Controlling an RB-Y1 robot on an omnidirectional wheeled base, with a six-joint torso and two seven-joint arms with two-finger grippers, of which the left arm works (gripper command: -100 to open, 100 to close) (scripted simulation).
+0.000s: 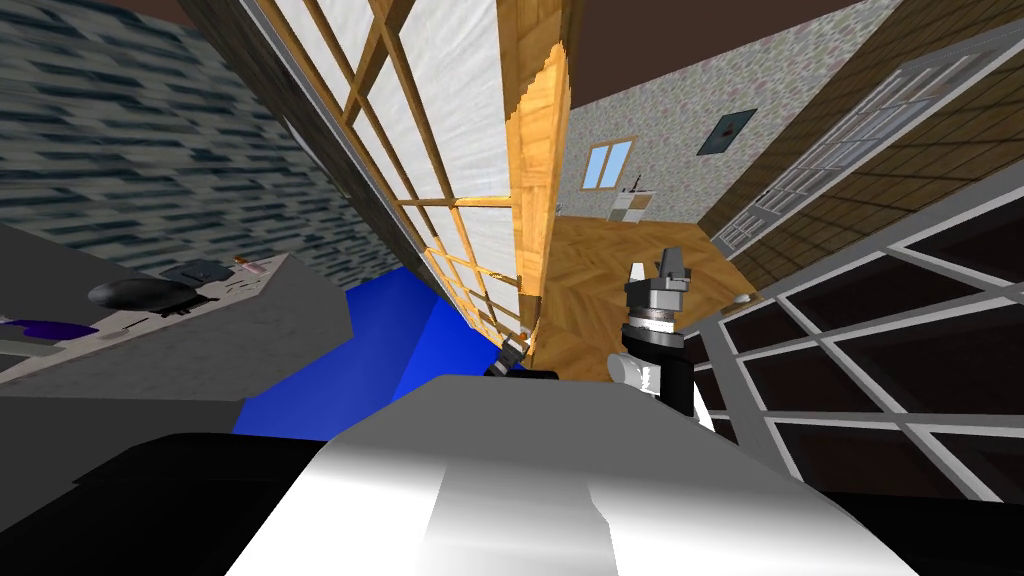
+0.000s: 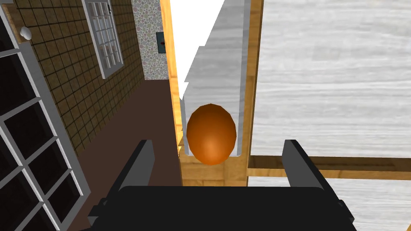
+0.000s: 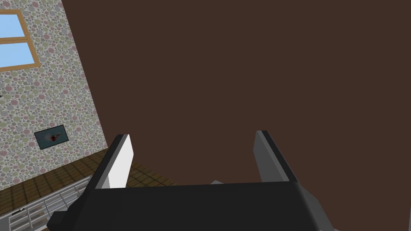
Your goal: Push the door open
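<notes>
The door (image 1: 450,120) is a wooden frame with white panes; it stands partly swung, its wooden edge (image 1: 535,180) toward me. My left gripper (image 1: 513,352) is low against that edge. In the left wrist view the door's orange round knob (image 2: 210,134) sits just ahead of my left gripper (image 2: 218,142), in line with the gap between its fingers (image 2: 142,160). They stand open and do not touch the knob. A white pane (image 2: 329,80) lies beside it. My right gripper (image 1: 665,270) is raised to the right of the door edge, open and holding nothing (image 3: 192,134).
A blue block (image 1: 400,340) and a grey counter (image 1: 300,300) with dark items lie left of the door. A grey-framed dark glazed panel (image 1: 880,340) stands close on the right. Past the door edge a wooden floor (image 1: 600,270) runs to a far papered wall.
</notes>
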